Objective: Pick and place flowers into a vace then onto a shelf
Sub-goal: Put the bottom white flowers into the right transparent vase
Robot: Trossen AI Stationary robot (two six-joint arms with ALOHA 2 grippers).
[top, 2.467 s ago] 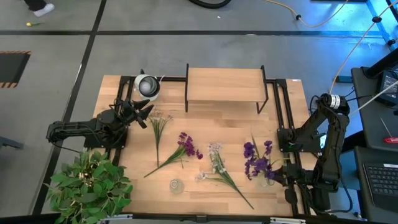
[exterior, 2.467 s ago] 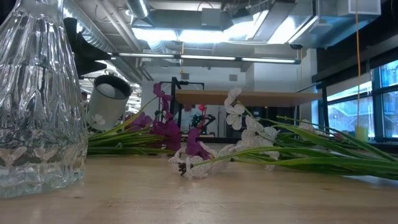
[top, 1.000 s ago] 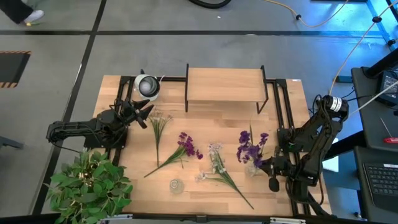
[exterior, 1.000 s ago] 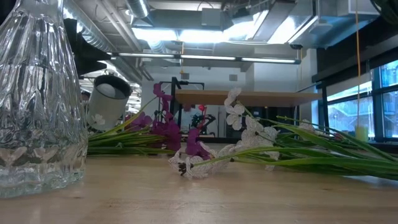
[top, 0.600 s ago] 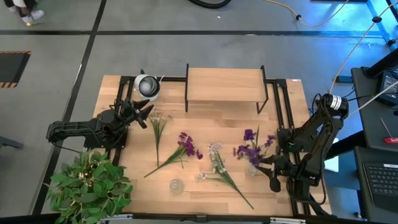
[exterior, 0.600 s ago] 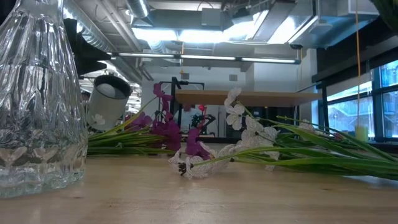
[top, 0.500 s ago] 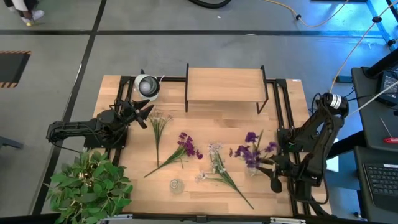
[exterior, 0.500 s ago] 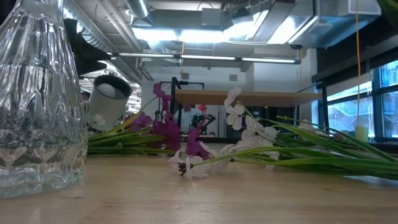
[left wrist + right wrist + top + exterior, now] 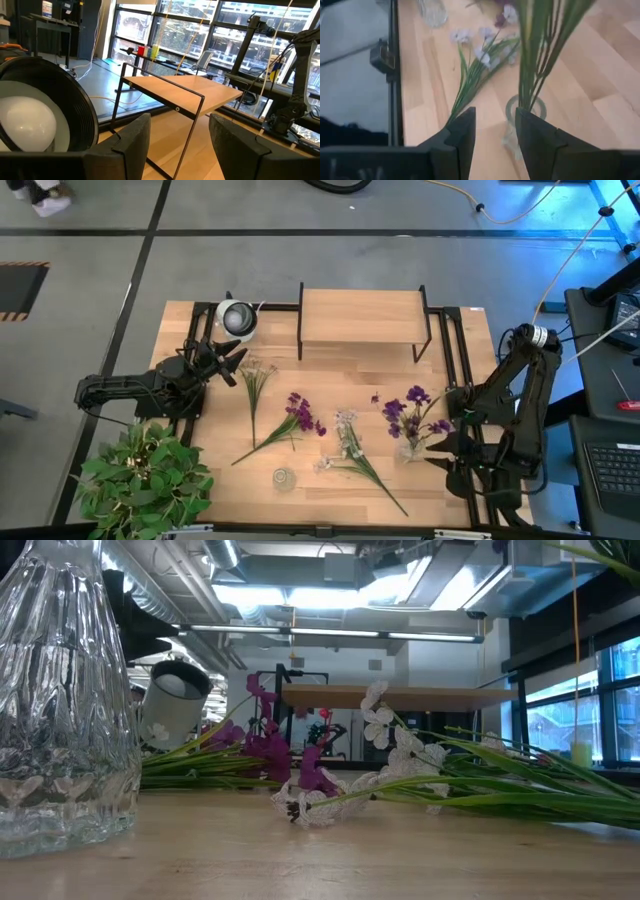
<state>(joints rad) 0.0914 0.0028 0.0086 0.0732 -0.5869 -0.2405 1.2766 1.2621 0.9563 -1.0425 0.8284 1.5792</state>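
Standing in a small clear vase [image 9: 409, 450] at the lower right of the high view, a purple bunch of flowers [image 9: 412, 412] leans its blossoms toward the frame's centre. Its stems [image 9: 536, 65] show in the right wrist view as thin green stalks dropping into the vase's round glass mouth [image 9: 526, 109]. These look light and springy, likely to flex and swing if held near the blossoms; a hold low on the stems, just above the rim, should keep them steadier. The vase is smooth glass, probably slippery and top-heavy with the bunch in it, so it calls for a firm hold on its body for the trip to the shelf [image 9: 361, 316] at the upper centre.

The right gripper [image 9: 437, 454] sits just beside the vase on its right; its fingers [image 9: 457, 131] stand apart with nothing between them.

Three more flowers lie flat on the table [image 9: 470, 360]: a pale one [image 9: 253, 388] left of centre, a purple one [image 9: 296, 418] beside it, and a white one [image 9: 352, 450] at lower centre. A second glass vase [image 9: 284, 478] stands at the lower edge.

The left gripper [image 9: 230, 363] waits at the table's left edge near a round lamp [image 9: 237, 318], fingers [image 9: 134, 137] spread and empty. A leafy potted plant [image 9: 143, 478] fills the lower left corner.
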